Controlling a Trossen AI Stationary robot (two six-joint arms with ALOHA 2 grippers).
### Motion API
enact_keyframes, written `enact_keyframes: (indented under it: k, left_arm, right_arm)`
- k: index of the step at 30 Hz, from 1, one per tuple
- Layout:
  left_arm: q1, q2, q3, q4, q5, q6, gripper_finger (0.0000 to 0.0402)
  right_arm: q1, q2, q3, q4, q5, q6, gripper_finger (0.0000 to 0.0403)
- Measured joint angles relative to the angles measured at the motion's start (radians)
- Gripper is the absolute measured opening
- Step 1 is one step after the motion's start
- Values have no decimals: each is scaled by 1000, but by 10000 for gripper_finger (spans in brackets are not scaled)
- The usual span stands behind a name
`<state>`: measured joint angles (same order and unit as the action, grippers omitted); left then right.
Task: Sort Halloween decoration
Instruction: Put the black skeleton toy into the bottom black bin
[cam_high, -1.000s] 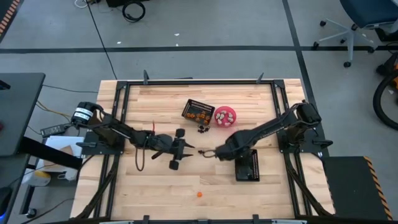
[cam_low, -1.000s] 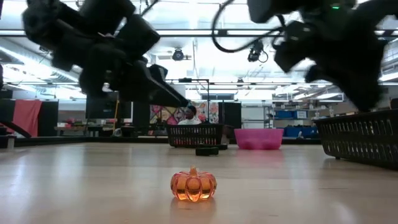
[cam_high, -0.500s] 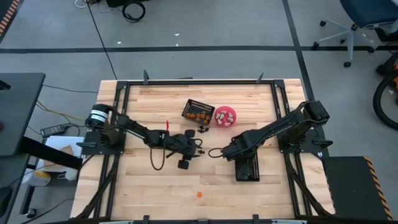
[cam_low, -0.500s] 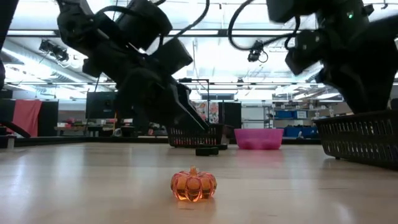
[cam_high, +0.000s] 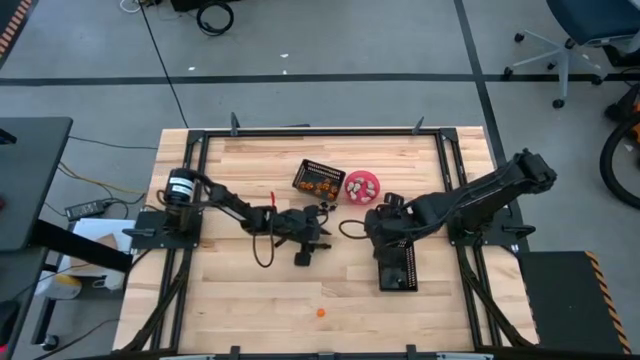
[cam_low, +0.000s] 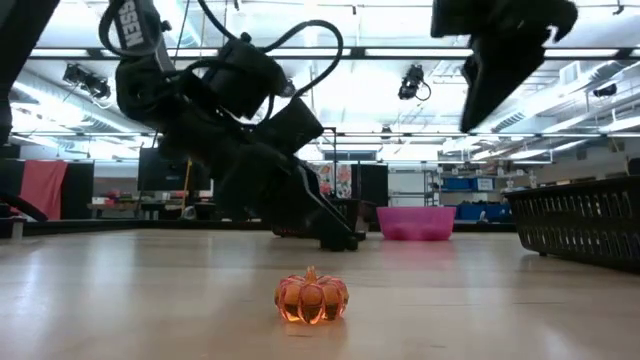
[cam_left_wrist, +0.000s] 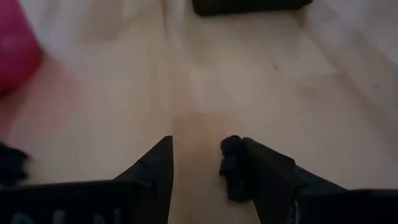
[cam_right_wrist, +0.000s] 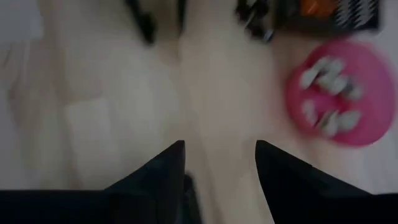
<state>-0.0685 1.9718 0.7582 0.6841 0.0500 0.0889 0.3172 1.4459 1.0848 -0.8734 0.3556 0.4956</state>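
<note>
Left pincer reaches the black trinkets; right pincer pulls back over its basket

Within a second the left pincer (cam_high: 318, 226) travels across the wooden desk (cam_high: 250, 300) and now sits low with fingers spread, a small black trinket (cam_left_wrist: 231, 163) touching one inner finger, not yet pinched. The right pincer (cam_high: 372, 216), also spread and empty, retreats above the black mesh basket (cam_high: 398, 267), with the round pink bowl of pale trinkets (cam_high: 361, 186) just ahead. One translucent orange pumpkin trinket (cam_low: 311, 295) lies well away from both pincers, unsorted; black pieces likely go next.
</note>
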Motion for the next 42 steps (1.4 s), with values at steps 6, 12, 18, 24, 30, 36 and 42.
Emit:
enact_keyframes:
  k: [6, 12, 18, 24, 30, 36, 42]
  left_arm:
    - [-2, 8, -2, -6, 1, -31, 162]
    - [3, 3, -3, -14, 2, -26, 162]
    - [-1, 2, -3, -19, 0, -24, 130]
    - [-26, 2, -3, -21, -4, -16, 41]
    - [-36, 0, -4, -11, -6, -22, 11]
    - [-32, -18, 57, -9, 30, -25, 10]
    - [-34, 20, 254, -38, 127, -19, 9]
  right_arm:
    - [-4, -91, -123, 106, 103, -26, 191]
    - [-5, -199, -269, 317, 125, -50, 180]
    - [-5, -224, -320, 455, 161, -113, 167]
    - [-4, -221, -324, 518, 270, -132, 160]
    - [-4, -221, -324, 542, 343, -124, 158]
    - [15, -221, -324, 551, 382, -136, 158]
    - [45, -247, -324, 541, 443, -177, 158]
